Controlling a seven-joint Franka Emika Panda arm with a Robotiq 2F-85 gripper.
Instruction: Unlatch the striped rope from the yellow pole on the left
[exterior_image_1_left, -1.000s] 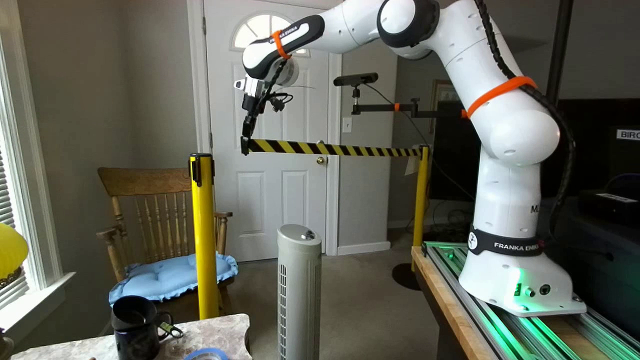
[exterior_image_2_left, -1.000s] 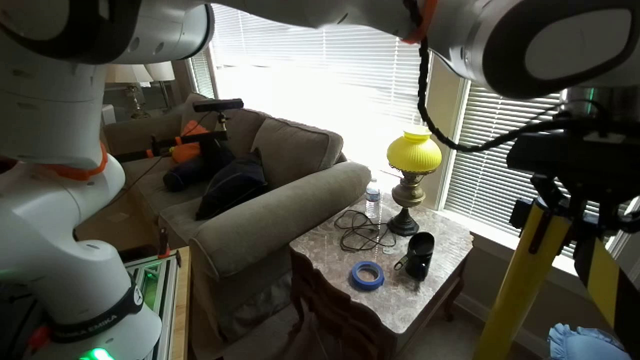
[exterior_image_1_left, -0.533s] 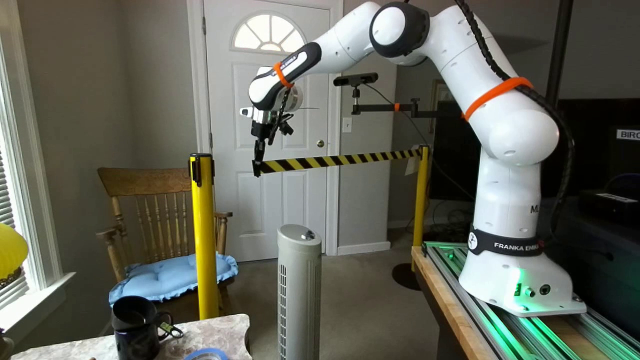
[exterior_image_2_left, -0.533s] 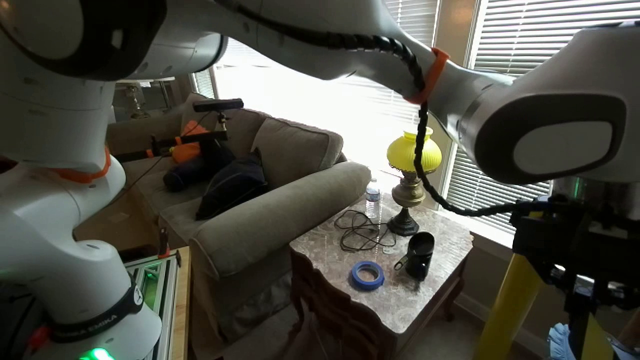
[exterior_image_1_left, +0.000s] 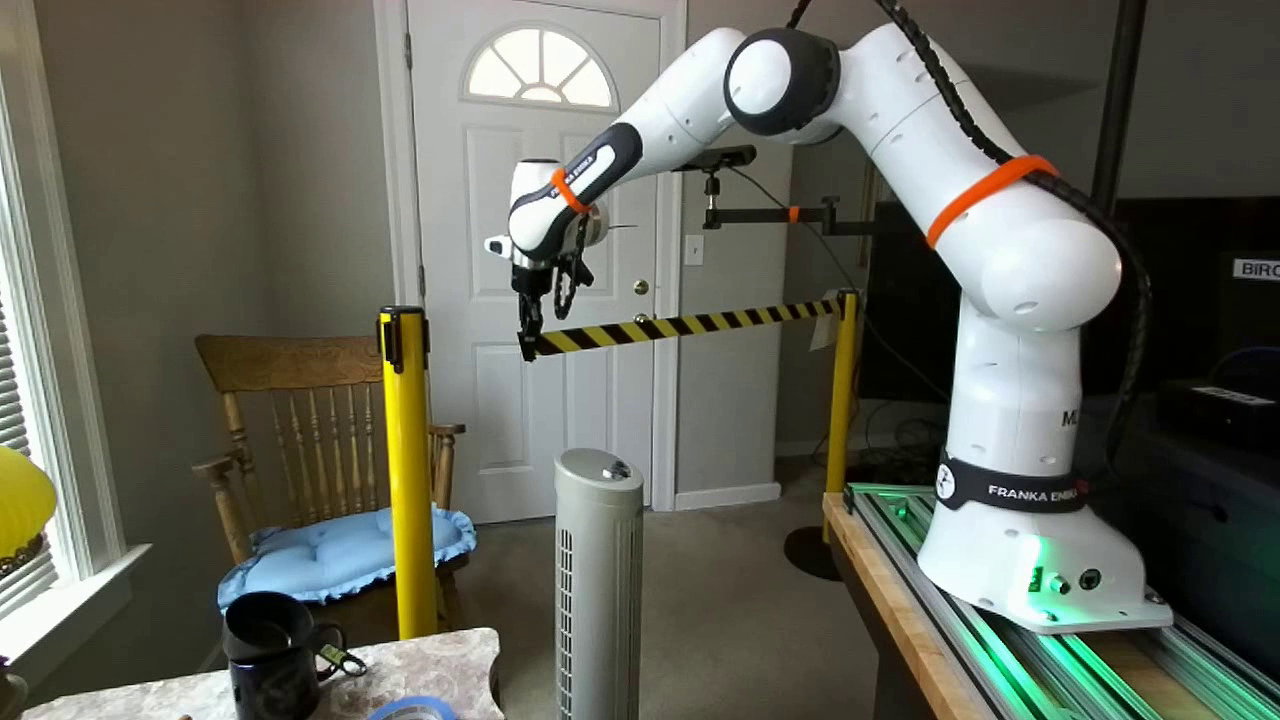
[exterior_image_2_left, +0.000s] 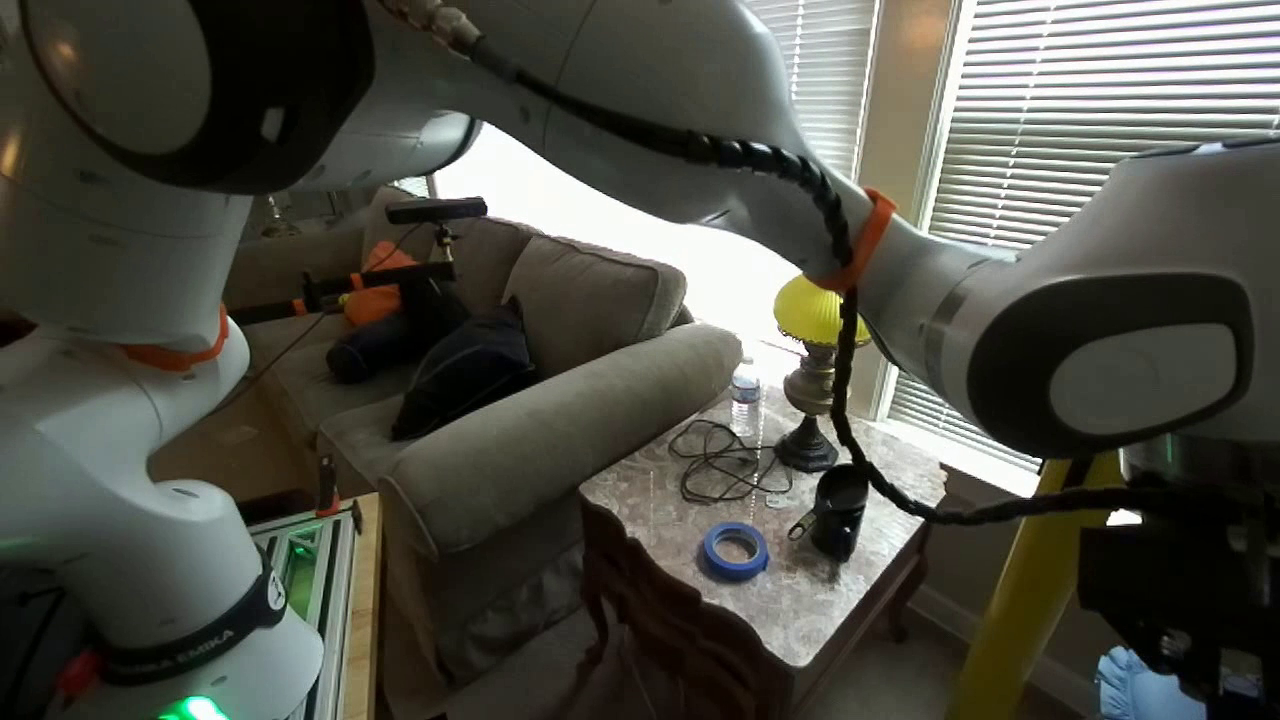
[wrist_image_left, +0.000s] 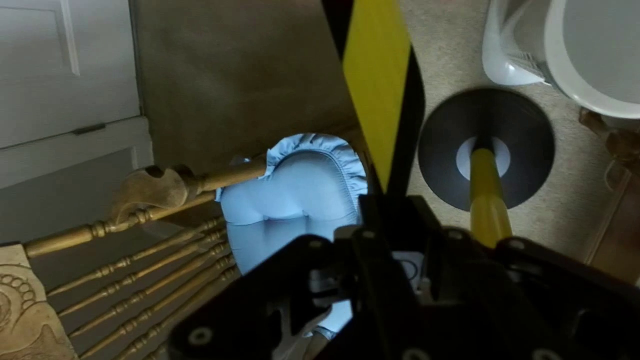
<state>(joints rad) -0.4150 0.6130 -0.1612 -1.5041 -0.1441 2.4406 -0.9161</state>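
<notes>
The yellow pole (exterior_image_1_left: 408, 480) with a black cap stands upright in front of a chair. It also shows in an exterior view (exterior_image_2_left: 1030, 590) and in the wrist view (wrist_image_left: 489, 192). My gripper (exterior_image_1_left: 530, 345) is shut on the dark end piece of the striped rope (exterior_image_1_left: 680, 325), to the right of the pole top and apart from it. The rope runs taut from the gripper up to the far yellow post (exterior_image_1_left: 843, 400). In the wrist view, the rope (wrist_image_left: 380, 90) leads away from my closed fingertips (wrist_image_left: 395, 210); the end piece between them is dark.
A grey tower fan (exterior_image_1_left: 598, 580) stands between the two posts. A wooden chair (exterior_image_1_left: 300, 365) with a blue cushion (exterior_image_1_left: 345, 555) is behind the near pole. A marble-topped table (exterior_image_2_left: 680, 500) holds a dark mug (exterior_image_2_left: 838, 510), blue tape (exterior_image_2_left: 735, 552) and a lamp (exterior_image_2_left: 808, 390).
My gripper has moved down and to the right in an exterior view, carrying the rope's end farther from the pole. The rope now slopes down toward the gripper. The poles have not moved.
</notes>
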